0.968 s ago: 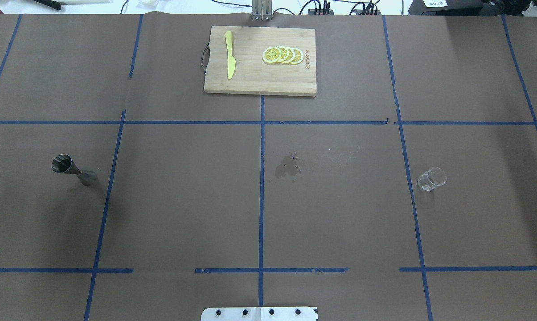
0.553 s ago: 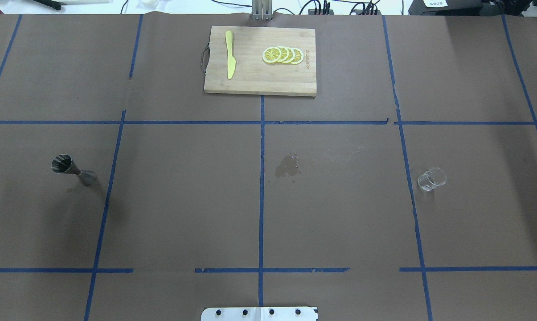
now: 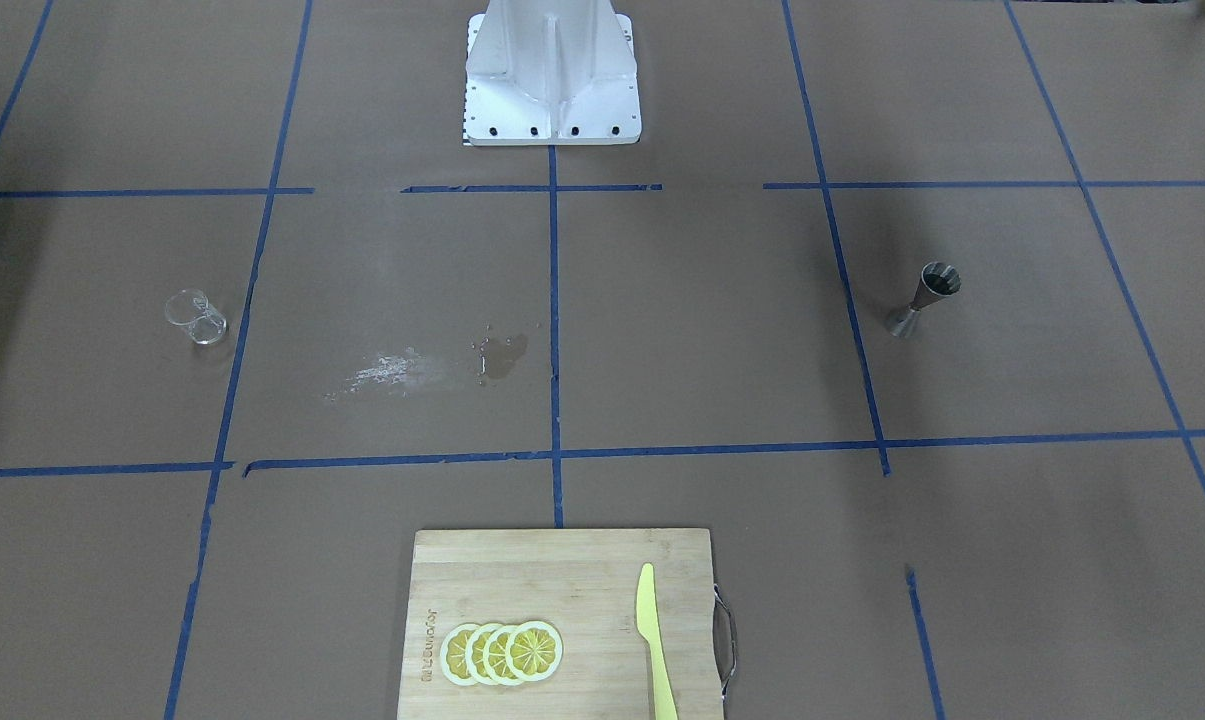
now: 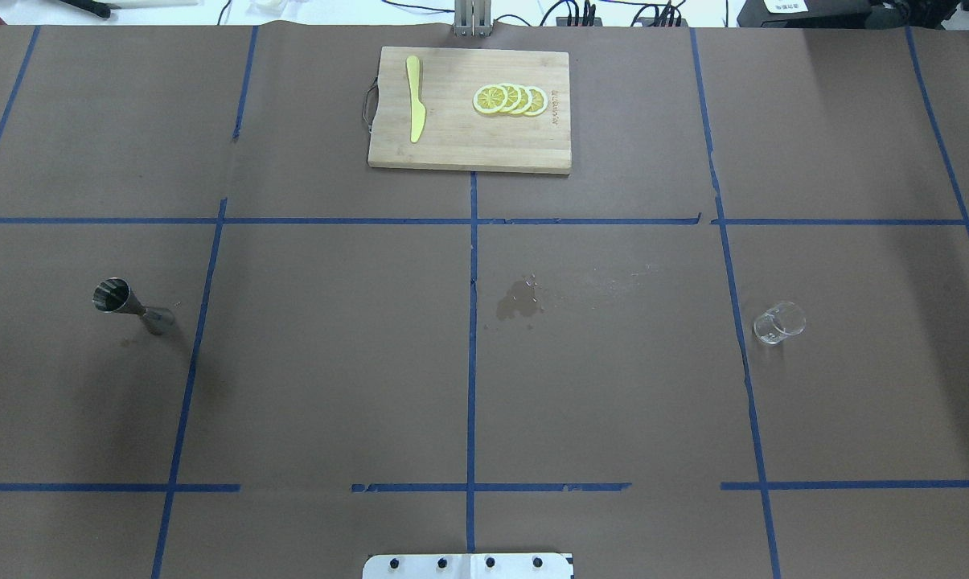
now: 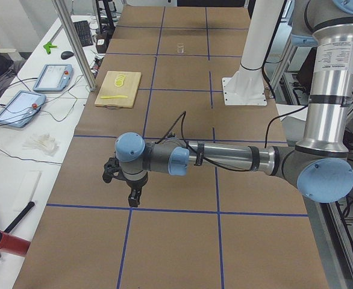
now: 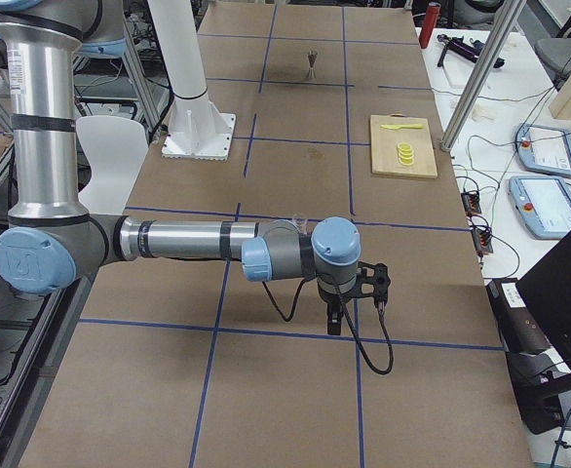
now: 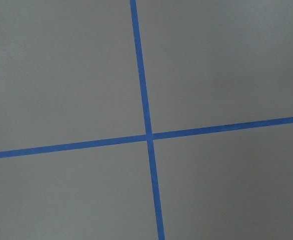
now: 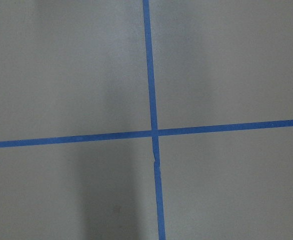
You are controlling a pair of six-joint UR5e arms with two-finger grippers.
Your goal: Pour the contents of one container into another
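Note:
The silver jigger [image 4: 130, 304] stands upright on the brown table, at the left of the overhead view; it also shows as the jigger [image 3: 924, 298] and the far-off jigger [image 6: 311, 64]. The clear glass cup [image 4: 779, 322] stands at the right, seen too as the cup [image 3: 197, 316] and the cup [image 5: 180, 48]. Both are far apart. My left gripper [image 5: 122, 189] hangs above the table end, well away from the jigger. My right gripper [image 6: 356, 310] hangs over the opposite end. I cannot tell whether either is open or shut. Both wrist views show only paper and blue tape.
A wooden cutting board [image 4: 452, 153] at the far middle carries lemon slices [image 4: 510, 100] and a yellow knife [image 4: 415, 98]. A wet stain [image 4: 519, 300] marks the table's middle. The white robot base [image 3: 552, 70] stands at the near edge.

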